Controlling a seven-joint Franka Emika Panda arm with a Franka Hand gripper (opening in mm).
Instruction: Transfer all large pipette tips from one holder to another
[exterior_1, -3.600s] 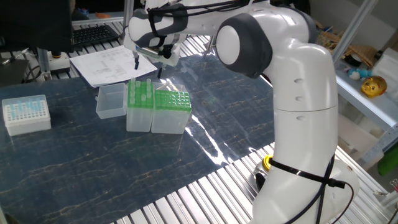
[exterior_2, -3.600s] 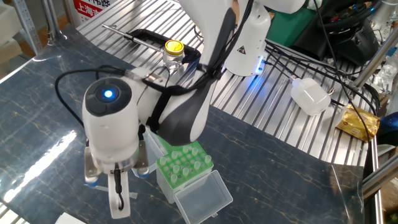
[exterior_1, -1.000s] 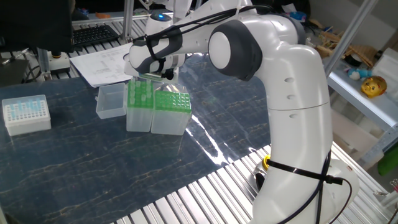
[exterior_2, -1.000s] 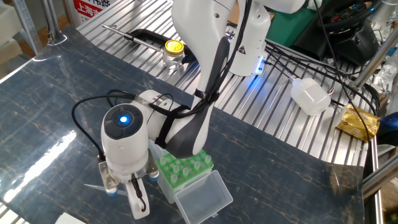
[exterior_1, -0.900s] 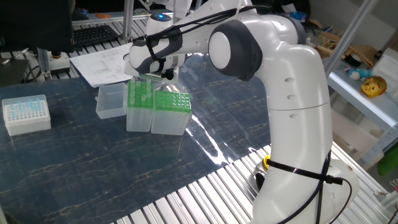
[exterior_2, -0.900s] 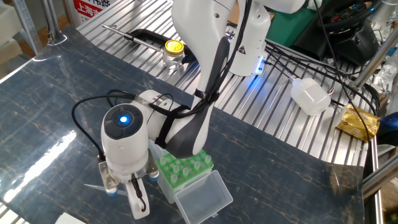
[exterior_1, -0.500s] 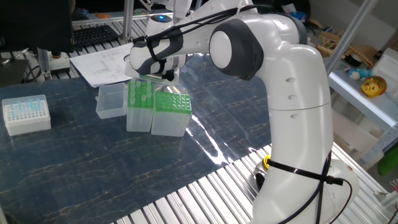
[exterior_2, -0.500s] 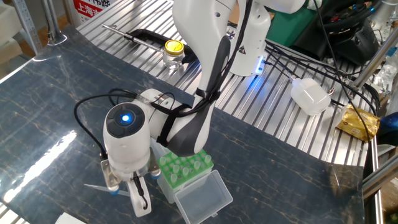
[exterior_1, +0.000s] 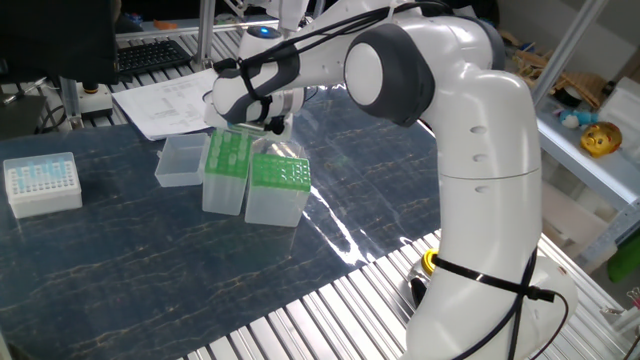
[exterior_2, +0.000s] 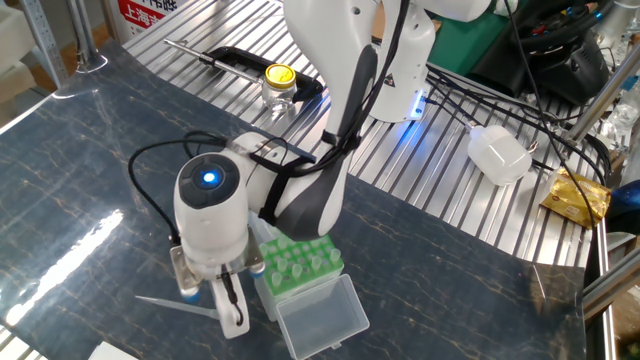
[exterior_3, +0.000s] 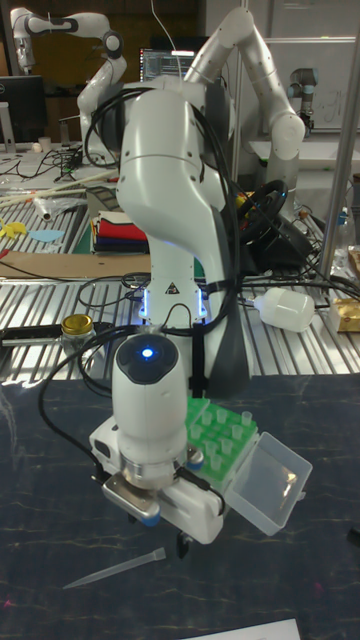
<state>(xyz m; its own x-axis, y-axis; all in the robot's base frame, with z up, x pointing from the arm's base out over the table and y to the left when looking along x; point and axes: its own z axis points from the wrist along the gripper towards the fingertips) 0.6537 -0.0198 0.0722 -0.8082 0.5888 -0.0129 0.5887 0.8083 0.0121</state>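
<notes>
The robot arm (exterior_1: 470, 130) wears glossy white plastic shells with matt dark-grey joints. At 9 o'clock from it, the narrower green-topped box (exterior_1: 226, 172) and the wider green-topped box (exterior_1: 277, 188) are translucent plastic under bright green tops. The table mat (exterior_1: 120, 270) looks dark, marbled and sheeny; ribbed bare metal (exterior_1: 330, 310) edges it.

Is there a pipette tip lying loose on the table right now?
Yes, one large pipette tip lies on its side on the dark table, just in front of the gripper.
</notes>
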